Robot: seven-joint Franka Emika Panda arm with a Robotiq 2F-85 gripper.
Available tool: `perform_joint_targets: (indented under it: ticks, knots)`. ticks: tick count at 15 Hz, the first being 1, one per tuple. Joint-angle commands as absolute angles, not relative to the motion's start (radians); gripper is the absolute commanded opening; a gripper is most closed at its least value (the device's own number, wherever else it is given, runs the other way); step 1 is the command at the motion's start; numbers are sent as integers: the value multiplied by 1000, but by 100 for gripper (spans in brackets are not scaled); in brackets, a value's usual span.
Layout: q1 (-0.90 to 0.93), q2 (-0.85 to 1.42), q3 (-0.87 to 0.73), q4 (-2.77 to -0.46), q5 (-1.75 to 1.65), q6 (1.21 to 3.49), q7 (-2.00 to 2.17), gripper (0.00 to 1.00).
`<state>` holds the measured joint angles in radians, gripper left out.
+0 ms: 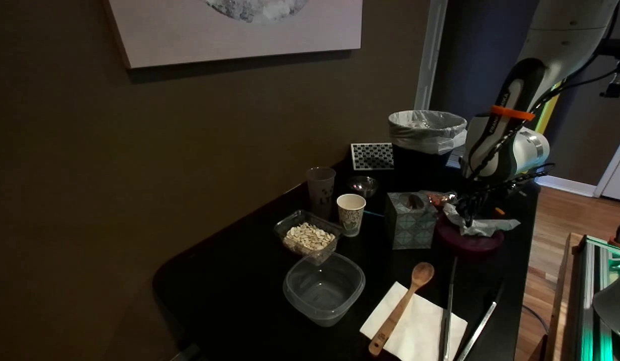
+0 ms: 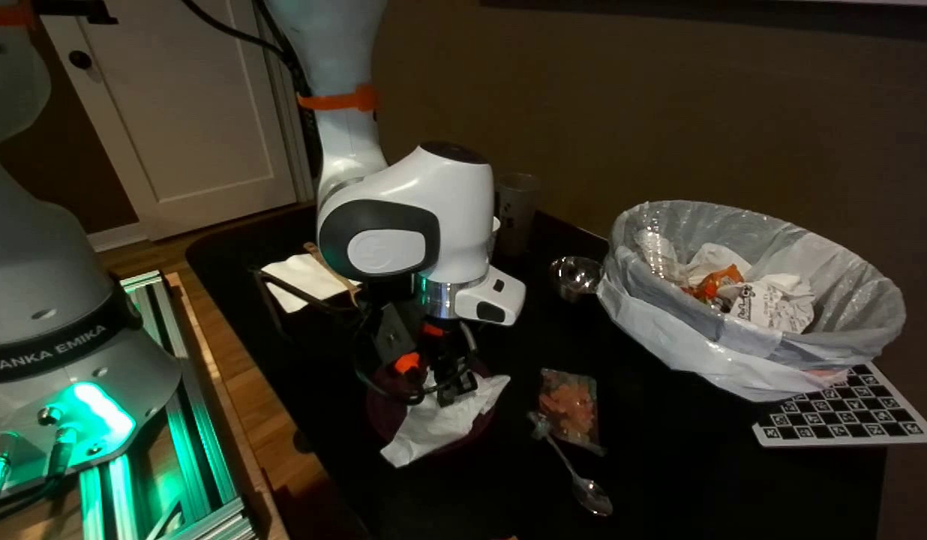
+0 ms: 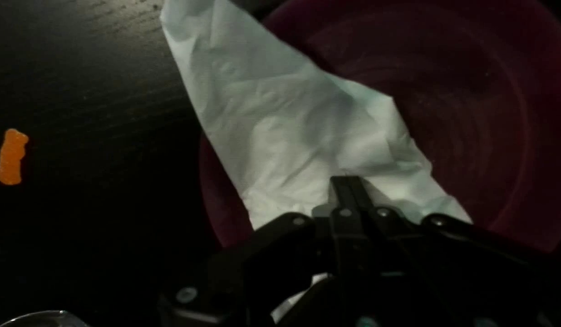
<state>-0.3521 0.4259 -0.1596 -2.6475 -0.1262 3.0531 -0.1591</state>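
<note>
A white tissue (image 3: 280,118) is being touched by the closed jaws of the gripper (image 3: 345,179), the only one being shown; whether a fold is being pinched cannot be told. The tissue is being supported by a purple dish (image 3: 457,113), with at least one end being carried past the rim. In the wrist view its long axis is being slanted from upper left to lower right, and most of the visible length is being seen beyond the jaws, toward the upper left. Two spoons are being counted, one metal spoon (image 2: 592,496) and one wooden spoon (image 1: 400,310); two cups, one paper cup (image 1: 351,215) and one clear cup (image 1: 321,189); two containers, one oat container (image 1: 289,223) and one clear container (image 1: 324,291). Also being counted, one of each: napkin (image 1: 425,326), tissue box (image 1: 413,225), candy packet (image 2: 568,411), loose orange candy (image 3: 12,156), lined bin (image 2: 673,337), metal bowl (image 1: 362,186), checkered board (image 2: 853,416) and what seems to be a pair of tongs (image 1: 478,331).
</note>
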Motion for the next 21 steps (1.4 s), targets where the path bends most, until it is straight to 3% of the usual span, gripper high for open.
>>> perform_joint_targets:
  ticks: [1,8,17,21]
  knots:
    - [-404,402,-94,-2659,-95,3009,-210,0]
    - [-483,384,22,-2647,-22,2848,-328,0]
    - [-194,396,-325,-2618,-235,2846,-125,0]
    - [-143,419,-369,-2609,-258,2908,-56,0]
